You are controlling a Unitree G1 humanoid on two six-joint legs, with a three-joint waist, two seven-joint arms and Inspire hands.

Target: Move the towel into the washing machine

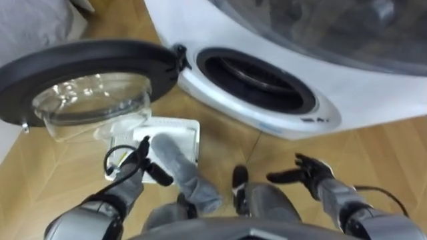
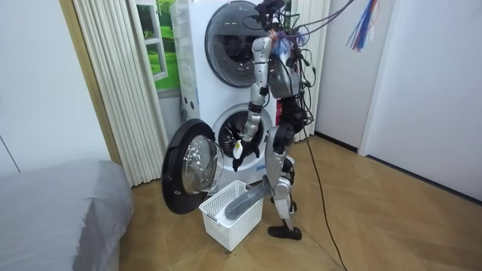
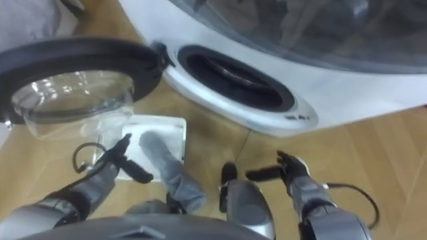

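Nearest, my left robot hand [image 1: 138,159] and right robot hand [image 1: 308,172] hang released, empty. Long grey towel [image 1: 179,165] drapes from the white slatted plastic basket [image 1: 181,124] on the floor. Step: the pick-up; next I must stoop and grasp it, probably left-handed, before the open white front-loading washing machine [image 1: 373,93].

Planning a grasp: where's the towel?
Lower centre of the eye views: the grey towel lies half out of the white basket, by the left hand.
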